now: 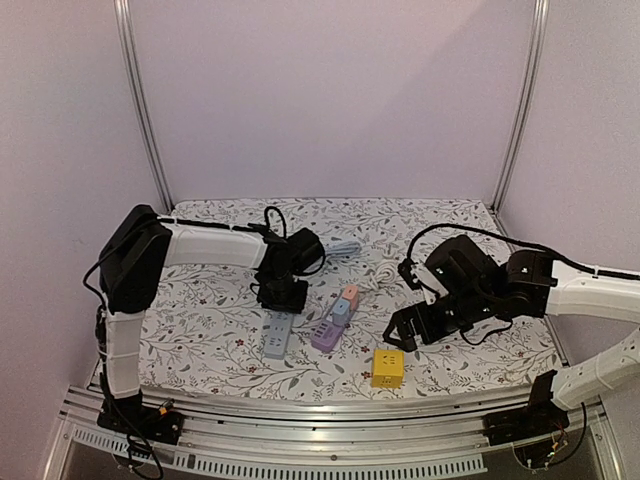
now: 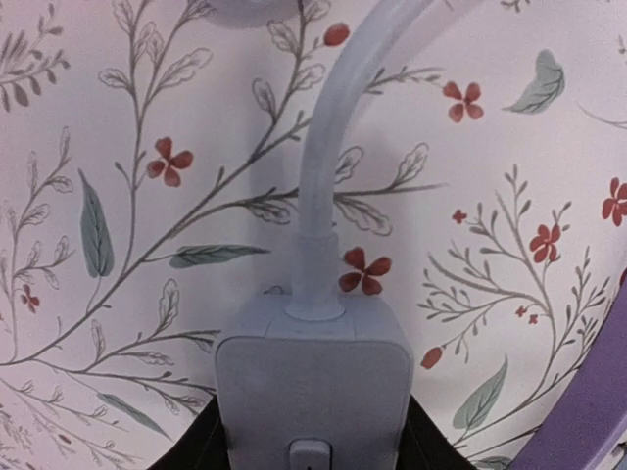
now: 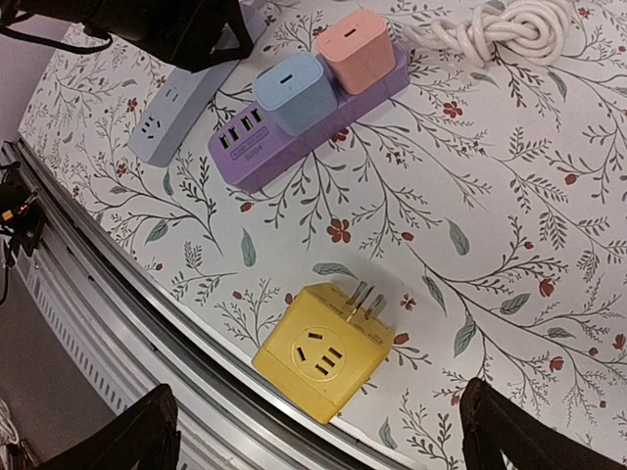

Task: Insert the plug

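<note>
A yellow cube plug (image 1: 388, 367) lies near the table's front edge, its two prongs pointing up in the right wrist view (image 3: 325, 351). My right gripper (image 1: 405, 330) hovers just above and behind it, jaws wide open and empty (image 3: 318, 416). My left gripper (image 1: 283, 293) is shut on the cable end of the grey power strip (image 1: 277, 338); black fingers flank its body in the left wrist view (image 2: 313, 382). A purple power strip (image 1: 326, 334) holding a blue adapter (image 3: 294, 90) and a pink adapter (image 3: 355, 49) lies between the arms.
The strip's grey cable (image 2: 328, 166) runs toward the back. A coiled white cable (image 3: 514, 24) lies behind the purple strip. The metal front rail (image 3: 147, 323) runs right beside the yellow cube. Frame posts stand at the back corners.
</note>
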### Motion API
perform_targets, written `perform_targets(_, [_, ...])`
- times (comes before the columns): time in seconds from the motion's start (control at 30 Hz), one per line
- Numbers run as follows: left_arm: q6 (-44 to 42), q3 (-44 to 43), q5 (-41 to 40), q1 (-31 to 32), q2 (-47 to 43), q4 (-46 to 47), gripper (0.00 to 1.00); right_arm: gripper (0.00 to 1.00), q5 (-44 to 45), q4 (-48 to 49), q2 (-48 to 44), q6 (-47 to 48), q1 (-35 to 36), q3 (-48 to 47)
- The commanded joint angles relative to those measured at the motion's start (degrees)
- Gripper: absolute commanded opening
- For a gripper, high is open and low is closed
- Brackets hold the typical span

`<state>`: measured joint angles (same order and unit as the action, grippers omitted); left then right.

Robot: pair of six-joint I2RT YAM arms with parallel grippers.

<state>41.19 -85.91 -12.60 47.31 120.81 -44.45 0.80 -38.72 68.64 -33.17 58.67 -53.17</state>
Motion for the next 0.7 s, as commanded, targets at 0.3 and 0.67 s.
perform_targets(0.3, [-4.8, 10.0, 0.5, -2.7, -7.8, 4.6, 0.69, 0.99, 2.8, 0.0, 9.0, -5.5, 2.6, -2.7])
perform_targets(0.67, [-5.8, 12.8, -3.8, -3.8, -17.9, 4.9, 0.99, 0.99, 2.8, -1.9, 11.4, -13.2, 4.1, -2.7])
